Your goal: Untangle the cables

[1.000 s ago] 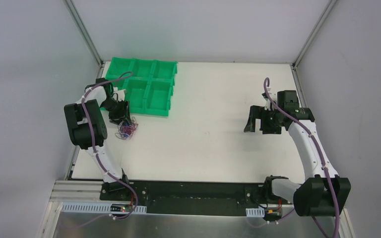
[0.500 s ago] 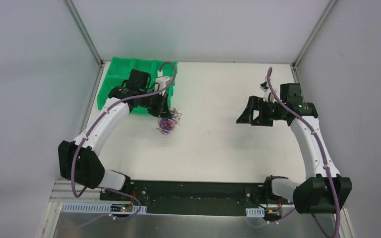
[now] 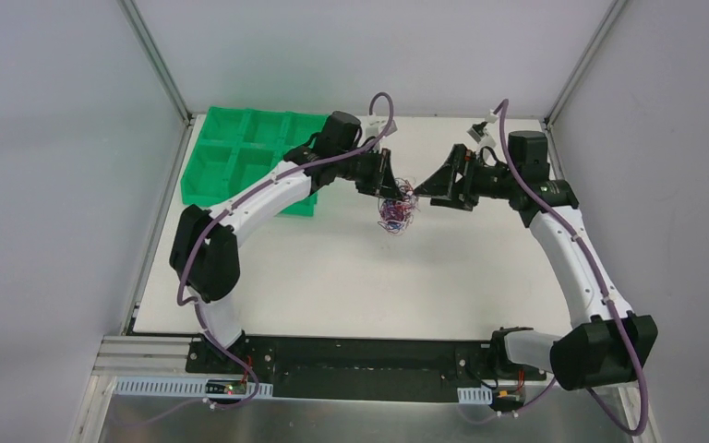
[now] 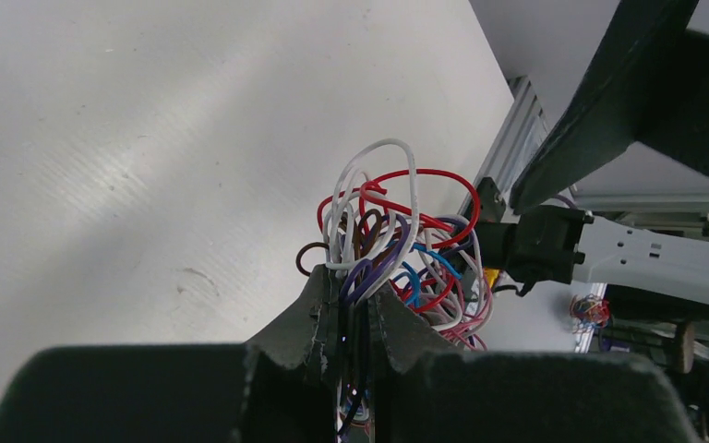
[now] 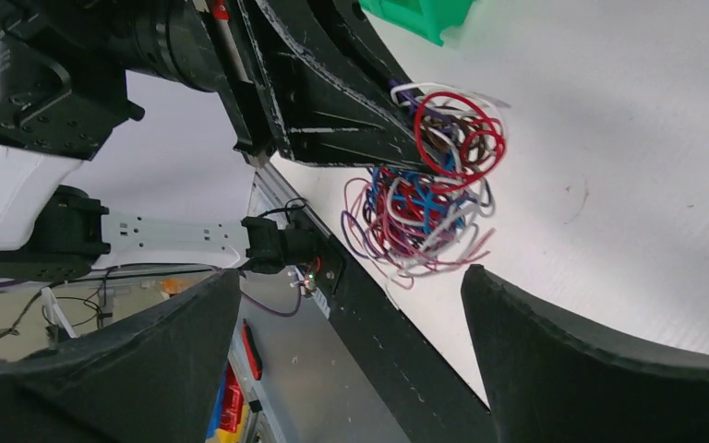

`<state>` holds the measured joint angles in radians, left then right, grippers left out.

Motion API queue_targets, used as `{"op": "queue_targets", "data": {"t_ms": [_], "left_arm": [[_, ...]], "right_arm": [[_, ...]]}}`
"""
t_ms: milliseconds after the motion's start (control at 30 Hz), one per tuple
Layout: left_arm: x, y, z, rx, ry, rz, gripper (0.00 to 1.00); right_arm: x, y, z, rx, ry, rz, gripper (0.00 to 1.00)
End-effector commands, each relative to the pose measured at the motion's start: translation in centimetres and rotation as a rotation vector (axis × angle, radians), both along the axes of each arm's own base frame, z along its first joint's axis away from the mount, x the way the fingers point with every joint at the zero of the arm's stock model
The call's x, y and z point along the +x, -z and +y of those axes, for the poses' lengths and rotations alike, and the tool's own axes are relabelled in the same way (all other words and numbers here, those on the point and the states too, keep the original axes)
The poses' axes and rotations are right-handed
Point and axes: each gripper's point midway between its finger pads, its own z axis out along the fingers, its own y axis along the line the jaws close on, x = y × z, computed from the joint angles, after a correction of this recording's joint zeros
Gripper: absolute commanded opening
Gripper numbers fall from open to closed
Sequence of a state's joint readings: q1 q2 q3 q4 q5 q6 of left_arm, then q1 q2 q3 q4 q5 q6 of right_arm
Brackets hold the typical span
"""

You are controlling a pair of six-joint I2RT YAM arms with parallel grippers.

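The cables (image 3: 395, 208) form one tangled clump of thin loops, red, white, blue, purple and a dark brownish strand. It hangs over the far middle of the tabletop (image 3: 351, 277), to the right of the green tray (image 3: 231, 157). Its lowest loops hang clear of the surface. The left jaws are pinched almost fully together on a few strands at the top of the clump, with the rest spilling out beyond their tips. The right jaws stand spread wide with nothing between them; they face the clump from the other side, just beside it and not touching. The step in hand looks like a two-handed pull-apart: the left holds while the right takes a strand. It would go best if the right jaws closed on a single outlying loop, such as the tall white one or the big red one at the clump's edge, rather than biting into the dense middle. A slow draw straight away from the left jaws should follow, since wires this thin may slip out or tighten the knot if jerked. By count there is one clump, its separate wires too interlaced to number, two arms with two sets of jaws, and one tray. The left arm (image 3: 258, 189) partly covers the tray's compartments, which lie in two rows.
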<state>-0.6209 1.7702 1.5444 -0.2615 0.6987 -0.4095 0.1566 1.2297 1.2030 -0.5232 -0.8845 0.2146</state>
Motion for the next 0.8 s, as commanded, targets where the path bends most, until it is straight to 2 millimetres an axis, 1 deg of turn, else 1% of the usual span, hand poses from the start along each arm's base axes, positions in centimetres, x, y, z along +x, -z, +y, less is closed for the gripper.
{"op": "queue_targets", "data": {"t_ms": [0, 67, 167, 233, 267, 300, 333, 367, 400, 433, 500, 567, 600, 700, 767], "left_arm": [[1.0, -5.7, -2.7, -0.182, -0.015, -0.027, 0.0], [0.8, -5.9, -2.8, -0.194, -0.009, -0.022, 0.0], [-0.1, -6.2, -2.6, -0.21, 0.015, -0.005, 0.0], [-0.7, -6.5, -2.5, -0.224, 0.026, 0.009, 0.0], [-0.8, -6.5, -2.5, -0.23, 0.028, 0.015, 0.0], [-1.0, -6.6, -2.4, -0.235, 0.03, 0.018, 0.0], [-1.1, -6.7, -2.4, -0.238, 0.028, 0.018, 0.0], [-1.2, -6.9, -2.3, -0.24, 0.029, 0.013, 0.0], [-1.3, -7.2, -2.1, -0.241, 0.032, -0.002, 0.0], [-1.4, -7.2, -1.8, -0.228, 0.034, -0.011, 0.0], [-1.8, -7.5, -1.1, -0.189, 0.036, -0.052, 0.01], [-2.1, -7.4, 0.1, -0.138, 0.036, -0.095, 0.11], [-2.1, -7.2, 0.9, -0.114, 0.027, -0.109, 0.14], [-1.3, -7.0, 3.4, -0.081, -0.018, -0.127, 0.15], [-0.6, -7.0, 5.0, -0.073, -0.051, -0.125, 0.13]], "right_arm": [[1.7, 0.1, 1.9, 0.04, 0.016, -0.016, 0.9], [2.4, 1.6, 1.6, -0.006, 0.054, -0.02, 0.88], [4.1, 4.1, 0.5, -0.088, 0.155, -0.026, 0.81], [4.8, 5.0, 0.2, -0.101, 0.187, -0.02, 0.73], [5.0, 5.5, 0.3, -0.093, 0.199, -0.007, 0.66], [5.3, 5.7, 0.4, -0.081, 0.209, -0.002, 0.55], [5.5, 5.8, 0.5, -0.079, 0.216, 0.001, 0.4], [5.7, 6.0, 0.4, -0.09, 0.22, 0.002, 0.23], [5.8, 6.3, 0.0, -0.125, 0.223, -0.01, 0.01], [5.8, 6.8, -0.8, -0.175, 0.24, -0.019, 0.0], [6.3, 7.7, -3.3, -0.286, 0.33, -0.043, 0.0], [6.7, 8.2, -6.3, -0.388, 0.425, -0.071, 0.0], [6.7, 8.4, -7.5, -0.428, 0.453, -0.078, 0.0], [6.4, 8.7, -10.9, -0.504, 0.53, -0.081, 0.0], [6.1, 8.7, -12.6, -0.522, 0.565, -0.082, 0.0]]}}
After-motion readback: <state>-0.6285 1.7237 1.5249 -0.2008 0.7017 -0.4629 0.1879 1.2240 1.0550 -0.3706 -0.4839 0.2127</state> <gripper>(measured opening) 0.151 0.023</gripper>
